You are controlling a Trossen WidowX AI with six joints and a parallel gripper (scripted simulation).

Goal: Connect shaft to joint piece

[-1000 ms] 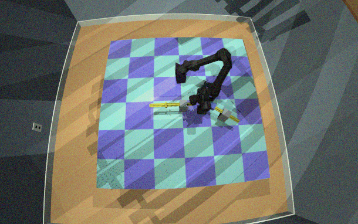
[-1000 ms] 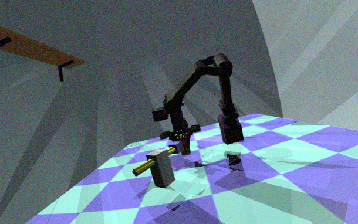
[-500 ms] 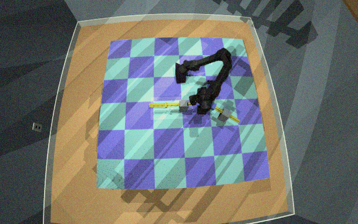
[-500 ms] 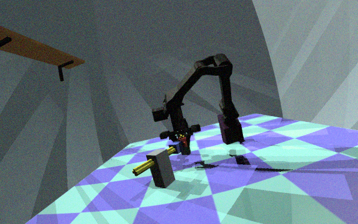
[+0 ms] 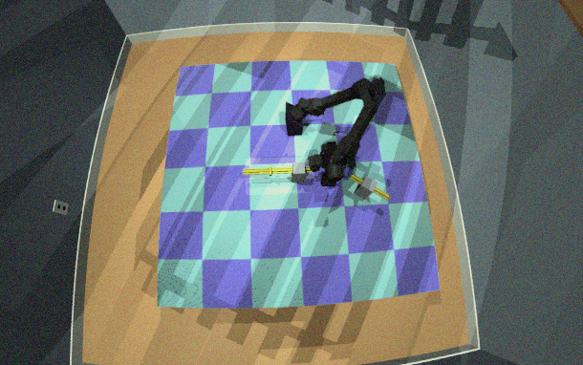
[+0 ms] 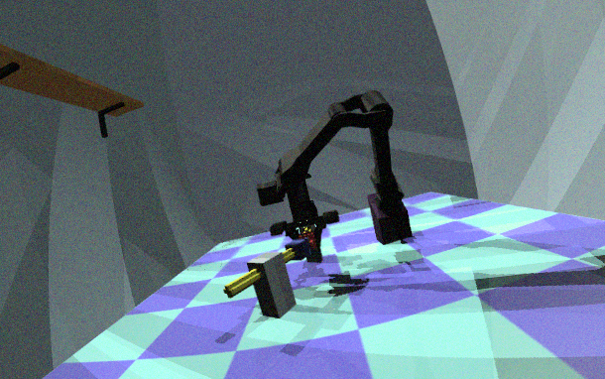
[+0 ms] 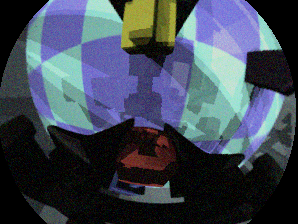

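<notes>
My gripper (image 6: 309,246) (image 7: 149,124) is shut on the red joint piece (image 7: 149,161); one finger stands on either side of it. From above the gripper hides the joint piece. The first shaft (image 5: 381,193) (image 6: 242,284) is short and yellow. It passes through a grey block (image 5: 366,187) (image 6: 278,285), and a dark blue fork (image 6: 298,249) is on its end by the fingers. The second shaft (image 5: 258,171) (image 7: 137,22) is long and yellow, with a small collar. It passes through another grey block (image 5: 298,172). Its end stands apart from the joint piece. Which way the opening points is hard to tell.
The checkered mat (image 5: 226,282) (image 6: 422,337) lies under the blocks. The arm's base (image 5: 293,119) (image 6: 390,218) stands behind the second shaft's block. A wooden shelf (image 6: 64,84) is on the wall. Striped shadows cross the scene.
</notes>
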